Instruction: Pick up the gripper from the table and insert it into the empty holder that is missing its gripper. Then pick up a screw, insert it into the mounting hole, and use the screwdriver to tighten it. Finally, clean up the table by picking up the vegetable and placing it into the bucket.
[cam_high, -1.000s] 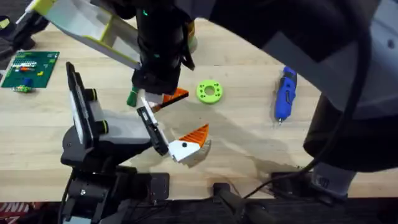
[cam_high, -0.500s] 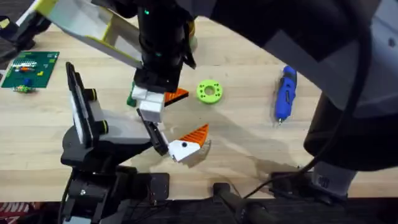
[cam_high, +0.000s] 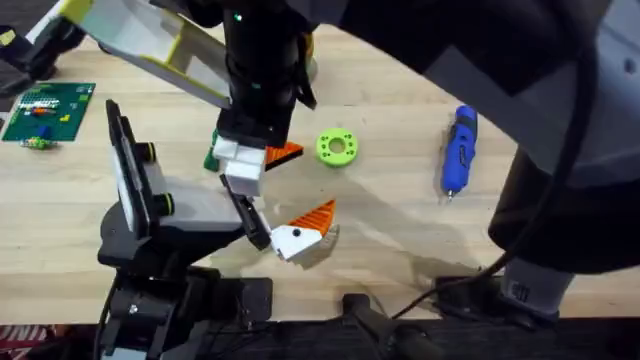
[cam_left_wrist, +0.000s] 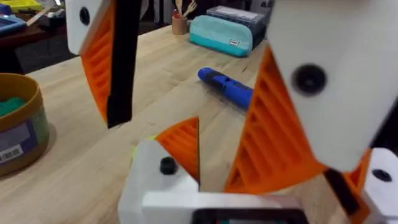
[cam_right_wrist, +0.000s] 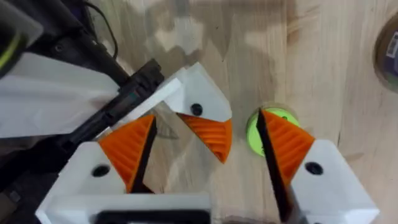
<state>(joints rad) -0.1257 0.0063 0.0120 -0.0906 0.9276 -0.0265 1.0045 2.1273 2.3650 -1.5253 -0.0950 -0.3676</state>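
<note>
The right pincer (cam_right_wrist: 202, 162) hangs open and empty above the wooden counter (cam_high: 400, 215). A white-based, orange-ribbed finger of the left pincer shows between its spread orange pads (cam_right_wrist: 127, 149); the left pincer's (cam_left_wrist: 186, 99) fingers stand apart, holding nothing.

1 screwdriver (cam_high: 459, 150), 1 lime-green ring (cam_high: 336, 147), 1 circuit board (cam_high: 48, 110) far left, 1 pouch (cam_left_wrist: 225, 34).

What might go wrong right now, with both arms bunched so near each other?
Both arms crowd one spot, so the right arm's fingers might bump the left arm. The two grippers' look-alike fingers are close together; they might catch on each other. The green vegetable lies beside those fingers and may get knocked away.
</note>
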